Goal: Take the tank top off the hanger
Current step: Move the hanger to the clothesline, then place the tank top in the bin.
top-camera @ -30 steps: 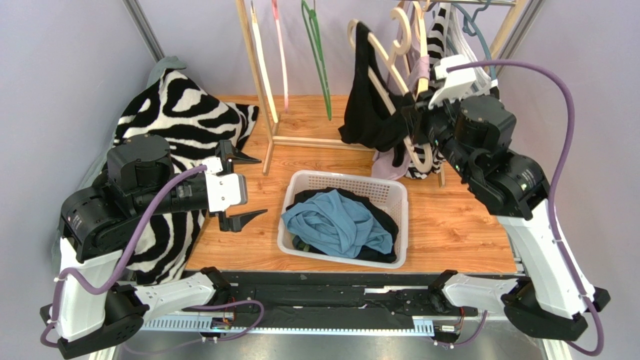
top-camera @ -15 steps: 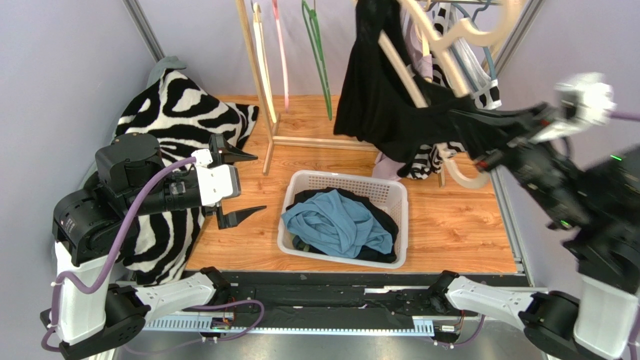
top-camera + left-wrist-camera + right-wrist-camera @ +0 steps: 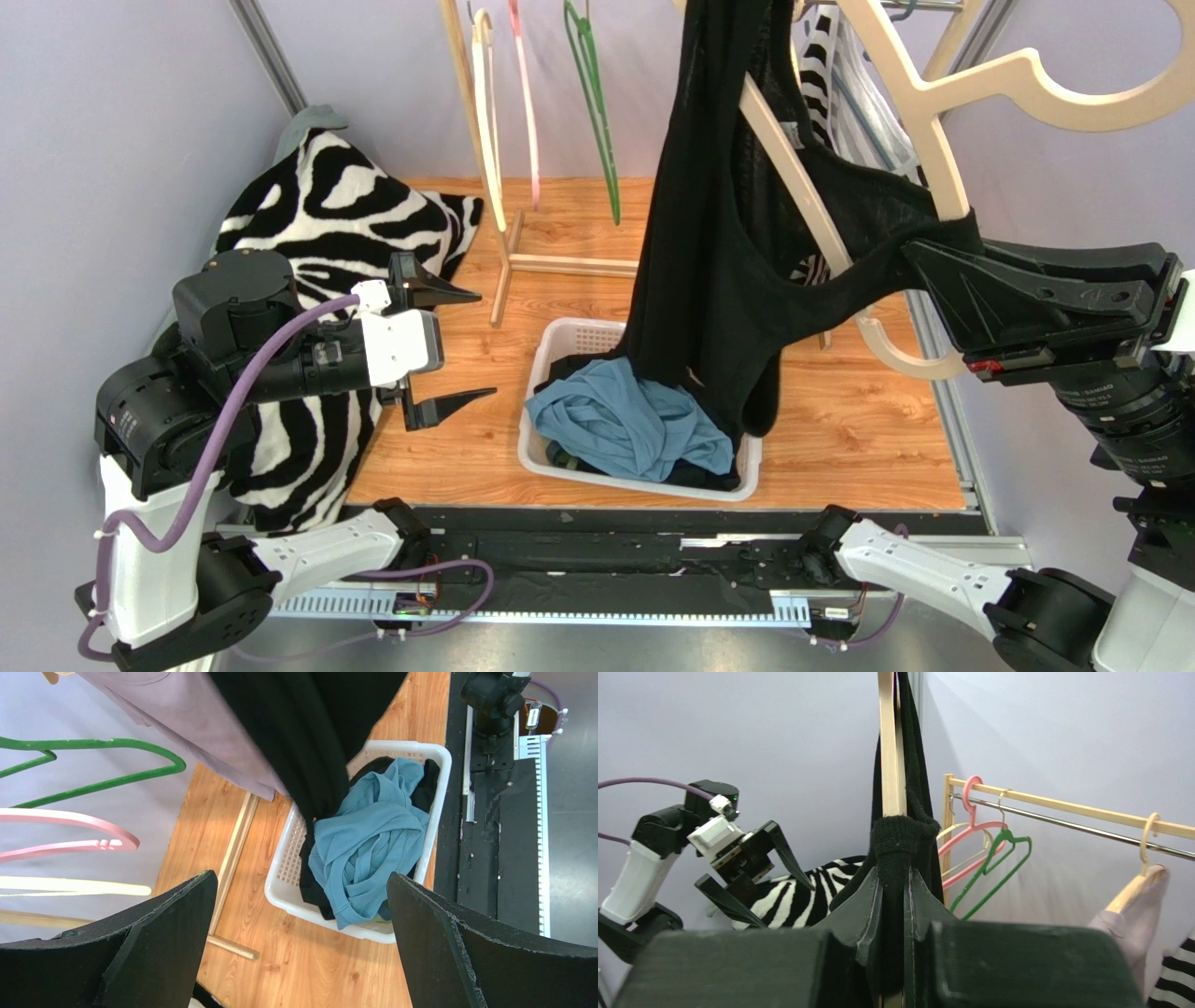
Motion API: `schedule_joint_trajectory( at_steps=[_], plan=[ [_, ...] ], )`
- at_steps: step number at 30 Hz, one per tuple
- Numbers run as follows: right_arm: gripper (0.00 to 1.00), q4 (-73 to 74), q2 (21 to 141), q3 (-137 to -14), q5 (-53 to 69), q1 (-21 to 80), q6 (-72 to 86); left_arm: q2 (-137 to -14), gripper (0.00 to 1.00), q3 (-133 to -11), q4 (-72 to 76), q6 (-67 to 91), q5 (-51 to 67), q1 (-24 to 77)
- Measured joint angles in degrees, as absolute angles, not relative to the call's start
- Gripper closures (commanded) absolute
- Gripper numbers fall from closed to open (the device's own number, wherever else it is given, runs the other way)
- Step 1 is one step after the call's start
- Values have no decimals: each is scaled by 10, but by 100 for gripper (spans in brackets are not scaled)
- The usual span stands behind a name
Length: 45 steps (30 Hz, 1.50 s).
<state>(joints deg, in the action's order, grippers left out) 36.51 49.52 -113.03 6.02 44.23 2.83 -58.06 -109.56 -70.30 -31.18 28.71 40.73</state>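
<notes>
My left gripper (image 3: 474, 346) hangs spread wide, just left of the basket (image 3: 582, 329). The black tank top (image 3: 701, 266) hangs lengthwise, hem down over the basket, on the tilted hanger (image 3: 912, 119). My right gripper (image 3: 937, 261) pinches its strap.

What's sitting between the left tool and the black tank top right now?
In the top external view, bare wooden tabletop, the white basket rim and the blue cloth in the basket lie between the open left tool and the hanging tank top.

A lab test booth: plain grey walls (image 3: 112, 126), a small clothes rack (image 3: 485, 140) and basket (image 3: 537, 392) on a tabletop (image 3: 856, 420)
</notes>
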Motion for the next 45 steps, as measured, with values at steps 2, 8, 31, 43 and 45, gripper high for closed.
schedule_joint_trajectory(
  at_steps=[2,8,31,43,45],
  plan=[
    [100,361,496,-1131,71,442,35,-581,1,-1096,-703,-312,291,405],
    [100,373,512,-1172,81,442,43,-578,1,-1096,-703,-312,301,399],
    [100,595,457,-889,221,442,-22,-570,1,-1096,-705,-344,325,377],
    [100,605,439,-852,296,442,-74,-641,1,-1100,-741,-406,371,374],
    [100,606,443,-852,299,442,-79,-656,1,-1100,-752,-419,394,374]
  ],
)
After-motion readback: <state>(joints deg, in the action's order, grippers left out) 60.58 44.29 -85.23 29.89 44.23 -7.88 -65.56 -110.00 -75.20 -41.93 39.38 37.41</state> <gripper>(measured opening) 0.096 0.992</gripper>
